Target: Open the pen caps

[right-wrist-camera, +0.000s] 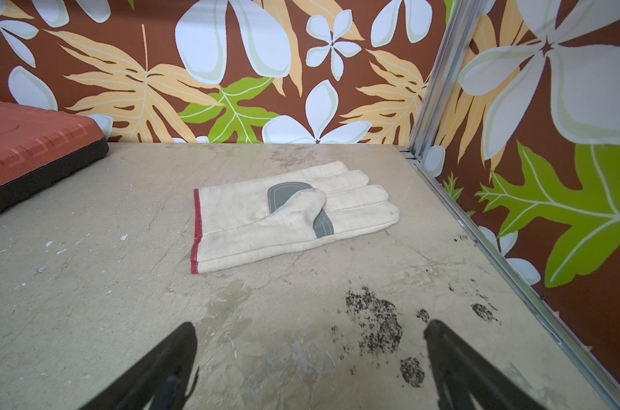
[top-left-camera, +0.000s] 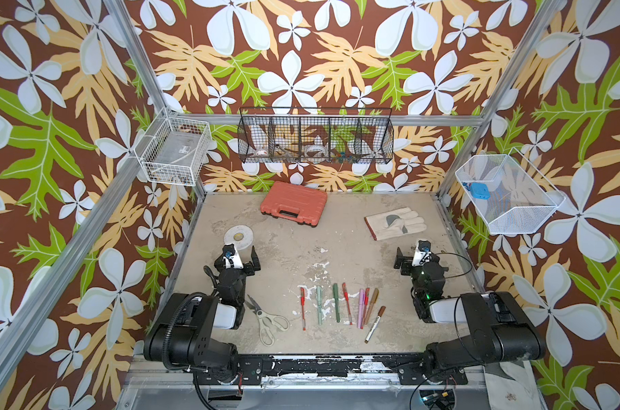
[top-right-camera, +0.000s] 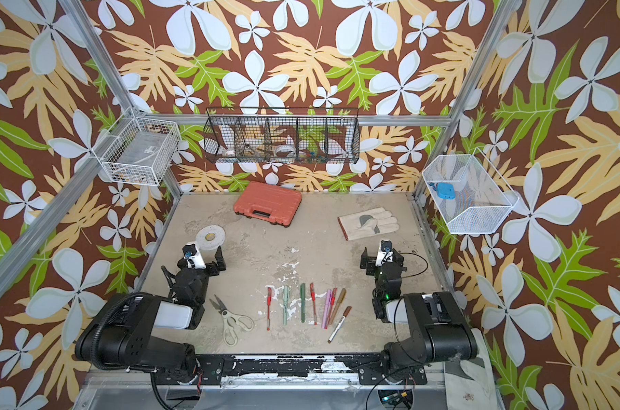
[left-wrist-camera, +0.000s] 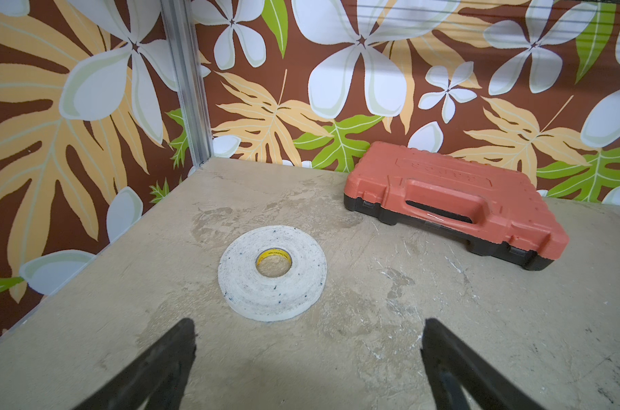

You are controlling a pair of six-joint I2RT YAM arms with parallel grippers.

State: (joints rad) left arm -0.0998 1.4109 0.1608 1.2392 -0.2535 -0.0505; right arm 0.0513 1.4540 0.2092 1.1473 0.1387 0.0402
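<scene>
Several capped pens (top-left-camera: pixel 337 307) lie side by side near the table's front, in both top views. Their caps point away from the front edge: red (top-left-camera: pixel 302 293), pale green (top-left-camera: pixel 319 293), dark green (top-left-camera: pixel 335 290), red, pink (top-left-camera: pixel 361 295), red, gold (top-left-camera: pixel 375 294), and brown (top-left-camera: pixel 381 311) on a white marker. Every cap sits on its pen. My left gripper (top-left-camera: pixel 240 253) (left-wrist-camera: pixel 308 340) hovers open left of the pens, facing the tape roll. My right gripper (top-left-camera: pixel 412 253) (right-wrist-camera: pixel 310 342) hovers open to their right, facing the glove. Neither wrist view shows any pen.
White-handled scissors (top-left-camera: pixel 266 319) lie just left of the pens. A white tape roll (left-wrist-camera: pixel 272 271) sits at the left, a red tool case (top-left-camera: pixel 294 207) at the back, and a work glove (right-wrist-camera: pixel 291 216) at the back right. Wire baskets (top-left-camera: pixel 315 136) hang on the walls.
</scene>
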